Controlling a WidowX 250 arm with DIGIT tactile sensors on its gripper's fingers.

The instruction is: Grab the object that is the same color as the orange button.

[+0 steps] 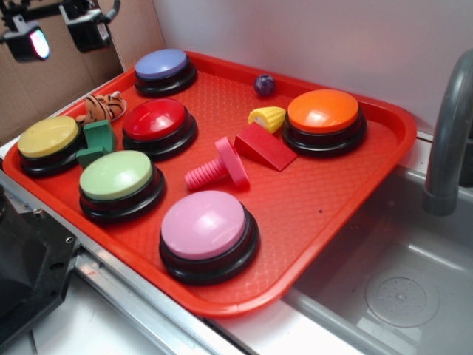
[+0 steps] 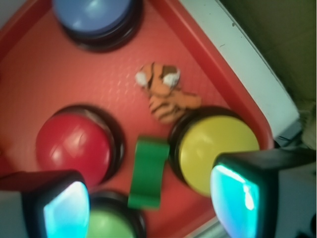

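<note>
Overhead, in the exterior view, the pincer (image 1: 63, 29) is seen at the top left corner, held above the far left end of the red tray (image 1: 332, 200), its two fingers spread apart with nothing between them. The plush tiger (image 1: 103, 107) is found below it, lying on the tray near the left rim, between the blue button (image 1: 164, 68) and the yellow button (image 1: 49, 140), and just beside the red button (image 1: 157, 124). A green block (image 1: 97, 140) is set against the yellow button, just in front of the tiger. The orange button (image 1: 325, 118) is placed well apart, at the right side of the tray, with a yellow corn piece (image 1: 267, 117), a red wedge (image 1: 264, 146) and a pink screw (image 1: 218, 166) near it; a small purple ball (image 1: 264, 84) lies behind. A green button (image 1: 120, 180) and a pink button (image 1: 207, 231) are placed at the near edge. The tray is carried on a counter beside a sink (image 1: 392, 288) with a grey faucet (image 1: 447, 140). In the wrist view, which is blurred, the pincer (image 2: 148, 203) is shown open, its fingers (image 2: 59, 208) at the bottom corners. The tiger (image 2: 166, 96) is seen ahead of the gap, clear of both fingers, touching the yellow button (image 2: 218, 148). The green block (image 2: 148, 171) lies between the fingers and the tiger, flanked by the red button (image 2: 74, 144) and the yellow one, with the blue button (image 2: 94, 17) beyond.
</note>
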